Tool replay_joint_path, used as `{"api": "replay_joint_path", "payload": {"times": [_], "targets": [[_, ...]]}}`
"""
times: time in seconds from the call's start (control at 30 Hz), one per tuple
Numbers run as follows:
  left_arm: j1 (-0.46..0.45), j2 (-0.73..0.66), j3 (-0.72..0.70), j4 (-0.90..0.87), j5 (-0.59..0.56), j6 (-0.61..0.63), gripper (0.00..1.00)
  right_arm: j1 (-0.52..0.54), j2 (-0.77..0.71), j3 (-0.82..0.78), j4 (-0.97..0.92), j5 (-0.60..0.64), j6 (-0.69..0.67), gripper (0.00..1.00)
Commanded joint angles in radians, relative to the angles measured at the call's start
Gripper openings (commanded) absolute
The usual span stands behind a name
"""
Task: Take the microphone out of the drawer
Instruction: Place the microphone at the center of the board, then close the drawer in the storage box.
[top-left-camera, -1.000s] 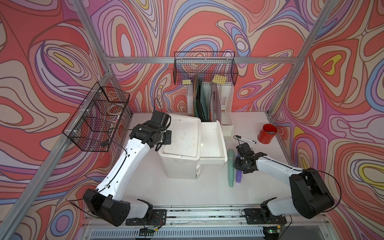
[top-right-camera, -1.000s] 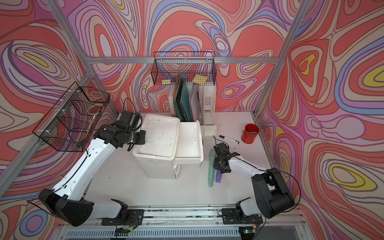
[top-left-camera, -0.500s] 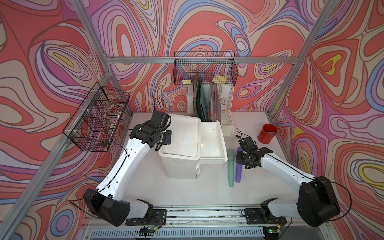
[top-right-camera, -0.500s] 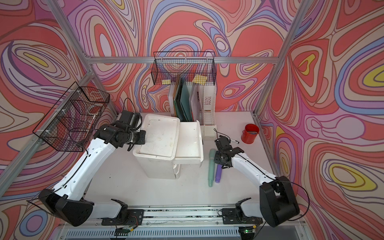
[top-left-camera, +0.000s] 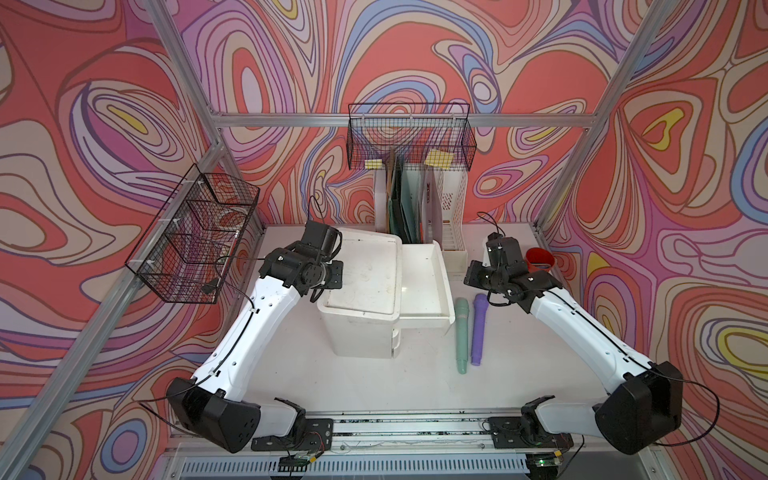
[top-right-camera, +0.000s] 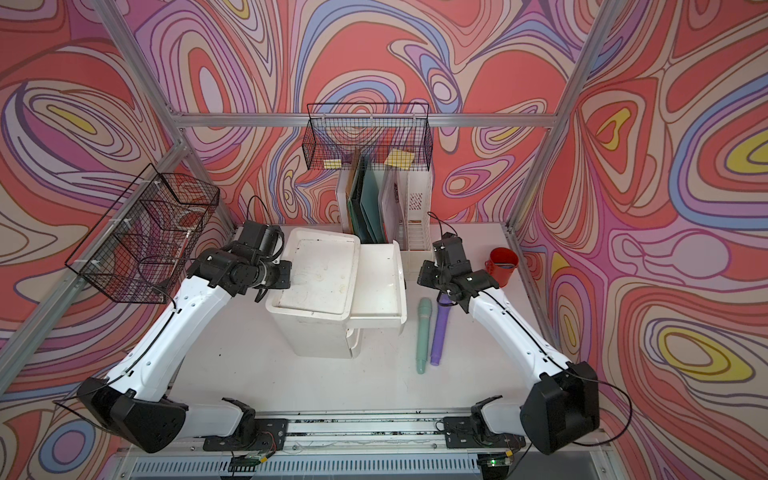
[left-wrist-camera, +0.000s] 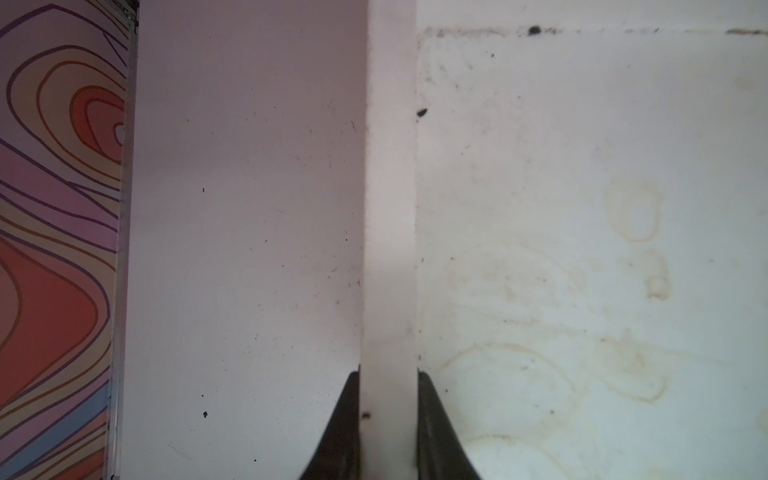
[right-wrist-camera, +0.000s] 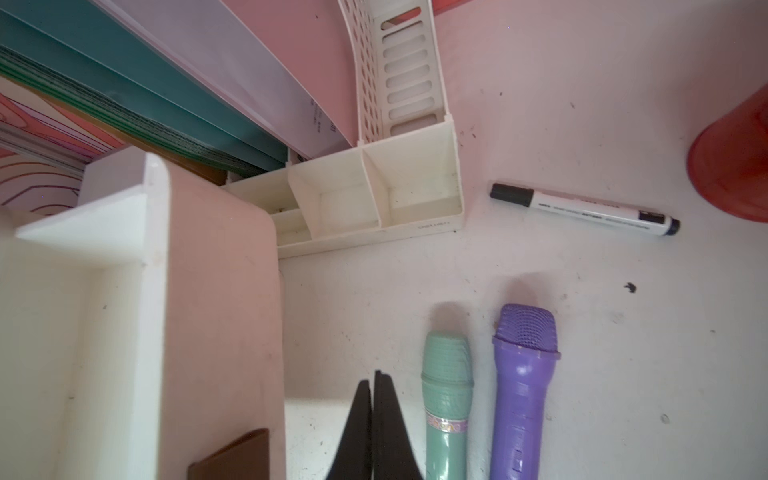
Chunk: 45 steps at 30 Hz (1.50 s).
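Right wrist view gives me the clearest read: the right gripper (right-wrist-camera: 374, 376) has its jaws pressed flat together with nothing between them, and it hangs near the outer wall of the open drawer (right-wrist-camera: 216, 311). The green microphone (right-wrist-camera: 446, 399) and the purple microphone (right-wrist-camera: 523, 374) lie side by side on the table (right-wrist-camera: 602, 332), outside the drawer, heads towards the file rack (right-wrist-camera: 399, 70). Which of the two the task means I cannot tell. In both top views the drawer floor looks bare, so I judge the removal done and the step in hand to be pushing the drawer shut with the right gripper. The left gripper (left-wrist-camera: 388, 374) pinches the raised lip (left-wrist-camera: 390, 208) of the drawer unit (top-left-camera: 365, 282), steadying it. To do this well I would keep the right arm well above the table as I bring it to the drawer front, since the green microphone lies near the fingers and, being round, would probably roll at a nudge. Once the drawer is shut, I would part the left jaws fully before backing off, so the light plastic unit is not dragged along.
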Motion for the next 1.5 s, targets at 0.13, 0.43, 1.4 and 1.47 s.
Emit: {"api": "replay_joint_path", "payload": {"times": [0.13,0.43,1.4,1.47], "targets": [[0.009,-0.013,0.012,0.025,-0.051,0.03,0.0,-0.004,0.026,-0.023,0.113,-0.234,0.008,0.0],[0.008,-0.014,0.007,0.023,-0.042,0.021,0.0,-0.004,0.024,-0.083,0.199,-0.35,0.034,0.0],[0.008,-0.016,0.008,0.028,-0.007,-0.011,0.0,-0.003,-0.041,-0.205,0.352,-0.629,0.154,0.0],[0.009,-0.014,0.009,0.03,0.0,-0.016,0.0,-0.004,-0.049,-0.212,0.354,-0.635,0.161,0.0]]}}
